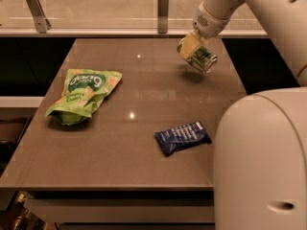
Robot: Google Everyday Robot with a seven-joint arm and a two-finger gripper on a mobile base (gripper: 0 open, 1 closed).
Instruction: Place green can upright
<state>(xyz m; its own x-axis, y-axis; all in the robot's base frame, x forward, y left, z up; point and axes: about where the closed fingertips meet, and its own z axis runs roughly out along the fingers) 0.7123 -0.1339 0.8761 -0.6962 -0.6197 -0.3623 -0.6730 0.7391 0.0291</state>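
Note:
The green can hangs tilted above the far right part of the table, its silver end pointing down to the right. My gripper is shut on the green can, with pale yellow fingers clamped on its upper side. A dark shadow of the can lies on the tabletop just beneath it. The arm reaches down to the can from the top right.
A crinkled green snack bag lies on the left side of the table. A dark blue snack packet lies near the front right. A glass rail with metal posts runs behind the table. The robot's white body fills the right foreground.

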